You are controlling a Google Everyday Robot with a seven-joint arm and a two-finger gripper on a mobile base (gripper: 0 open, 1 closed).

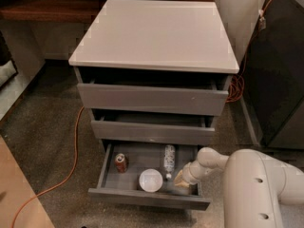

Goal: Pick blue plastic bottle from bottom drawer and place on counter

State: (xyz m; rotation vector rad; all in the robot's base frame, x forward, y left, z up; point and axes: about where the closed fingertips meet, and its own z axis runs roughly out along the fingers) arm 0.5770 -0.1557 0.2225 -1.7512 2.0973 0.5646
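Note:
The blue plastic bottle (169,159) lies lengthwise in the pulled-out bottom drawer (147,197), its white cap pointing toward the drawer front. My gripper (182,180) hangs low inside the drawer's right part, just right of the bottle's cap end and slightly nearer the front, on the end of my white arm (256,184). The counter (156,32), the glossy white top of the cabinet, has nothing on it.
A red soda can (121,162) and a white round bowl (151,180) share the drawer left of the bottle. The two upper drawers (152,99) stand slightly open above it. An orange cable (73,141) runs over the floor on the left; a dark cabinet (280,70) stands on the right.

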